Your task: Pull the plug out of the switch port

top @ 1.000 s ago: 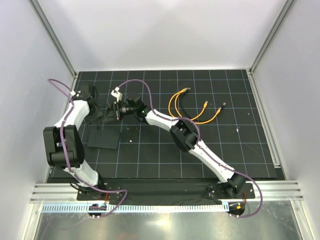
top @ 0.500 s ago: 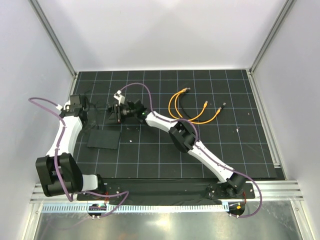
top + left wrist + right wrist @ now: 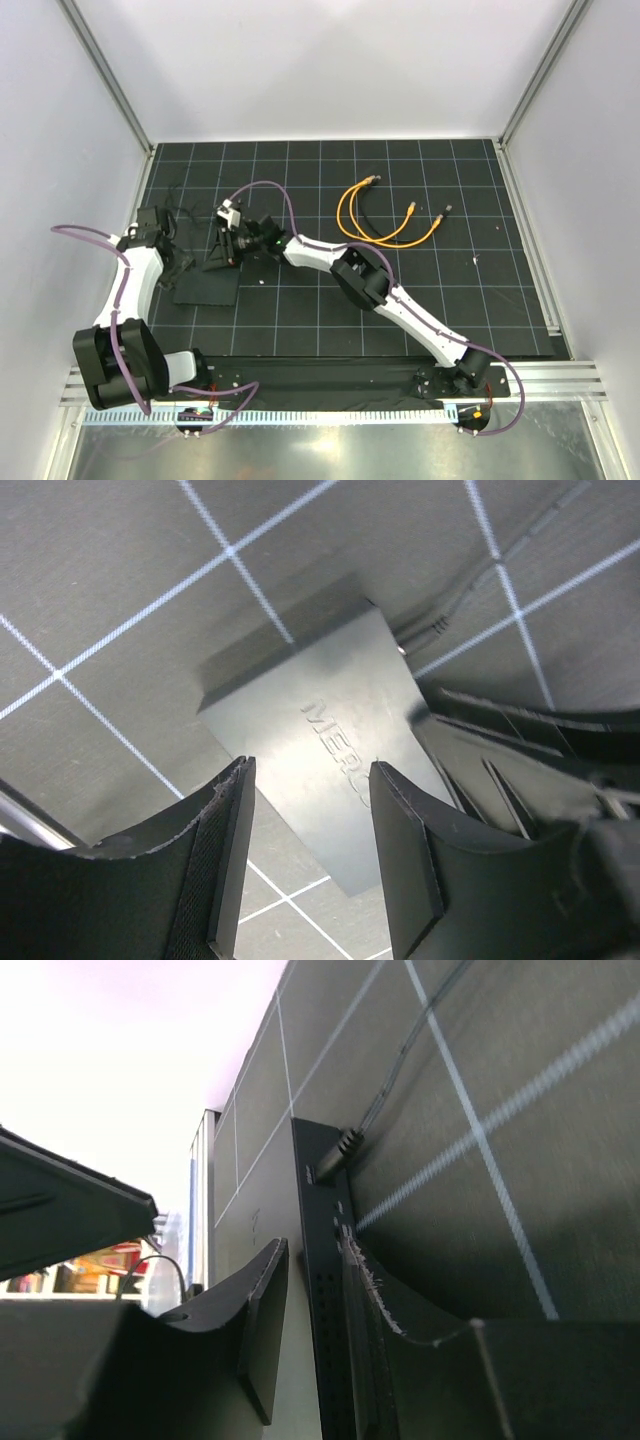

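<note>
The switch [image 3: 205, 288] is a flat matte-black box on the grid mat at the left. In the left wrist view its top face [image 3: 320, 700] carries raised letters. My left gripper [image 3: 312, 770] hangs open just above it, touching nothing; in the top view it is at the switch's left far corner [image 3: 172, 255]. My right gripper [image 3: 312, 1245] straddles the switch's thin far edge [image 3: 312, 1190], one finger [image 3: 360, 1290] against the edge, the other a little off the top face. A small black plug [image 3: 340, 1148] on a thin wire sits in that edge.
Orange cables [image 3: 350, 205] and a black cable lie loose at the middle back of the mat. The thin black wire [image 3: 470, 590] runs away from the switch's corner. The left wall rail [image 3: 110, 90] stands close behind the left arm.
My left gripper has moved nearer, over the switch's left part. My right gripper has moved down and nearer, onto the switch's far edge.
</note>
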`<state>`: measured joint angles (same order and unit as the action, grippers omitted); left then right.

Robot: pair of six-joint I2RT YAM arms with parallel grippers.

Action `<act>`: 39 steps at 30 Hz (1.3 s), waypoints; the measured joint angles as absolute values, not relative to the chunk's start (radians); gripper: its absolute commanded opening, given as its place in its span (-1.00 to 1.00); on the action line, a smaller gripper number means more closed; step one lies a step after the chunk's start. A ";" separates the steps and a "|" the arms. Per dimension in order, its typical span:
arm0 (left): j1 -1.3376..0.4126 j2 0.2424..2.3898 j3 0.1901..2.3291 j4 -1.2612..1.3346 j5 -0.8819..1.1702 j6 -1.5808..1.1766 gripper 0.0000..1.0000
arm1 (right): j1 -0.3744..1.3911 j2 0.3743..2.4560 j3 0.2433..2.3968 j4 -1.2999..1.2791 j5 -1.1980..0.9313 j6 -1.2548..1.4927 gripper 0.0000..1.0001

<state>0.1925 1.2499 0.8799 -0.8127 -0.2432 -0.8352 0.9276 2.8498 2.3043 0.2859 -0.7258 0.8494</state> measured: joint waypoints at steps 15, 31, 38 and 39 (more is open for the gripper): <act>0.219 1.280 0.858 -0.808 -0.234 -0.830 -0.17 | 0.920 2.721 2.056 0.353 -0.667 1.007 -0.28; 0.231 1.329 0.857 -0.788 -0.234 -0.800 -0.31 | 0.921 2.683 1.954 0.434 -0.706 1.076 -0.34; 0.231 1.333 0.836 -0.759 -0.206 -0.776 -0.51 | 0.915 2.700 2.139 0.211 -0.684 0.979 -0.20; 0.231 1.333 0.833 -0.755 -0.203 -0.773 -0.58 | 0.914 2.710 2.193 0.179 -0.678 0.965 -0.17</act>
